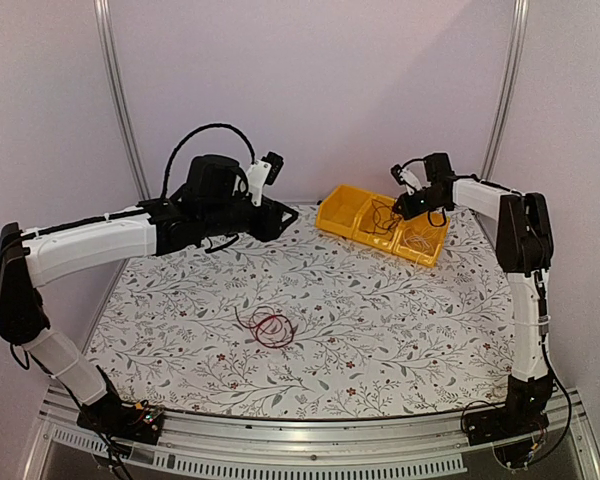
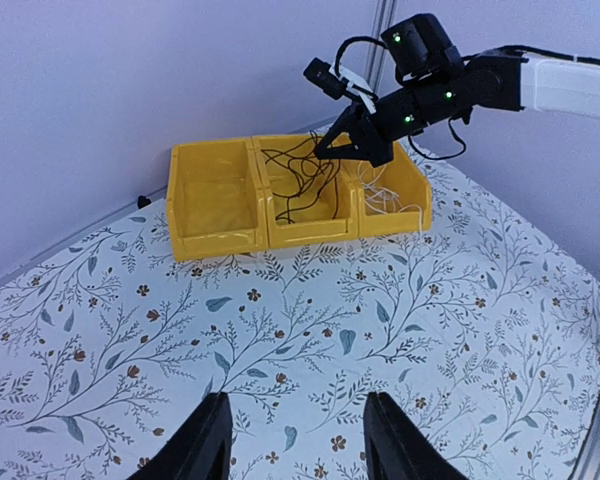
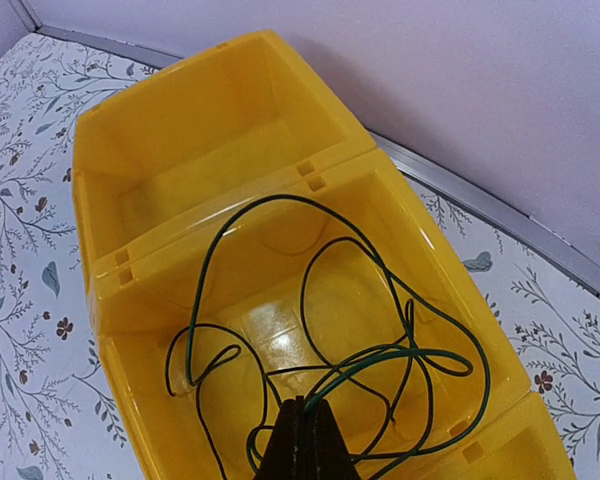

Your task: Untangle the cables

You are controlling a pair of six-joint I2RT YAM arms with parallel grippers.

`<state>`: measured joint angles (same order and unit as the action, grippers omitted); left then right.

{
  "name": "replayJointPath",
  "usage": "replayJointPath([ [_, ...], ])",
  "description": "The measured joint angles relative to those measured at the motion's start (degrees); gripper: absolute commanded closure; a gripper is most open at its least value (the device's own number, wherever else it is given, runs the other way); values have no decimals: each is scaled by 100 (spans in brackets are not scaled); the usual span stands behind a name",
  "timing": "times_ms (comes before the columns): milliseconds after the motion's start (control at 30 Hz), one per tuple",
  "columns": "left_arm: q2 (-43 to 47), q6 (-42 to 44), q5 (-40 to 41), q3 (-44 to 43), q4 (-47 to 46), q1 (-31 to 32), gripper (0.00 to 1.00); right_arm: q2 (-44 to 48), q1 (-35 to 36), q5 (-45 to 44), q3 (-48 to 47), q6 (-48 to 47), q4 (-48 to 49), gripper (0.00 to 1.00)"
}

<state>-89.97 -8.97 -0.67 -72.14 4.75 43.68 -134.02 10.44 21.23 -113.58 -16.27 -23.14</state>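
i have the right gripper (image 3: 305, 425) up at the far right of the table, hanging over a row of three joined yellow bins (image 1: 338, 214). its jaws are clenched to a single point, and the strands of a dark cable (image 3: 380, 355) run together right at that point, so i read it as pinching that cable. the rest of the dark cable lies in loose loops in the middle compartment, with one arc leaning up against the far wall; in the left wrist view the loops rise above the rim toward the fingers. a white cable (image 2: 380, 195) sits curled in the right compartment, next to the dark one and parted from it by the divider. the red cable (image 1: 272, 325) is well apart from both: it lies alone as a small flat tangle on the floral cloth (image 1: 400, 330), about the middle of the table and nearer to me than the bins, with one end trailing off to the left. the left gripper (image 2: 298, 405) is held above the cloth at the far left centre, pointing toward the bins. its fingers (image 2: 212, 440) stand apart with only the printed cloth showing between them, so it is released and carries nothing. it is well away from the red tangle and from the bins, and touches neither.
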Motion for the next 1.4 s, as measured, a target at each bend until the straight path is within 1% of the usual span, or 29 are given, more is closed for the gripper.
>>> replayJointPath([
  [167, 0, 0, 0, 0, 7, 0, 54, 44, 0, -146, 352, 42, 46, 100],
  [267, 0, 0, 0, 0, 9, 0, 54, 81, 4, -190, 372, 44, 50, 100],
  [300, 0, 0, 0, 0, 9, 0, 54, 92, 4, -190, 372, 42, 52, 99],
  [333, 0, 0, 2, 0, 11, 0, 54, 109, 4, -188, 372, 39, 50, 92],
  [400, 0, 2, 2, 0, 17, 0, 54, 116, 4, -175, 361, 24, 37, 75],
  [433, 0, 2, 4, 0, 22, 0, 54, 116, 4, -160, 352, 31, 24, 70],
  [467, 0, 4, 4, 0, 24, 0, 54, 116, 4, -164, 348, 42, 4, 67],
  [667, 0, 44, 7, 0, 28, 0, 54, 299, 15, -426, 341, 9, -175, 55],
  [833, 0, 68, 7, 0, 39, 0, 54, 1014, 15, -898, 343, 20, -431, 53],
  [933, 0, 98, 103, 0, 52, 0, 54, 1611, 15, -903, 428, 17, -514, 53],
  [1000, 0, 129, 179, 0, 61, 0, 53, 2092, 17, -671, 713, 22, -470, 54],
  [1067, -4, 170, 264, 0, 76, 0, 54, 2614, 50, -249, 1185, 22, -393, 54],
  [1167, -28, 247, 398, -26, 192, 0, 59, 3141, 205, 299, 1840, -39, -269, 55],
  [1300, -188, 243, 892, -262, 654, 2, 62, 3700, 839, 870, 2809, -348, -81, 55],
  [1400, -197, -96, 1285, -254, 1034, 0, 63, 4186, 1355, 1250, 3687, -660, 175, 54],
])
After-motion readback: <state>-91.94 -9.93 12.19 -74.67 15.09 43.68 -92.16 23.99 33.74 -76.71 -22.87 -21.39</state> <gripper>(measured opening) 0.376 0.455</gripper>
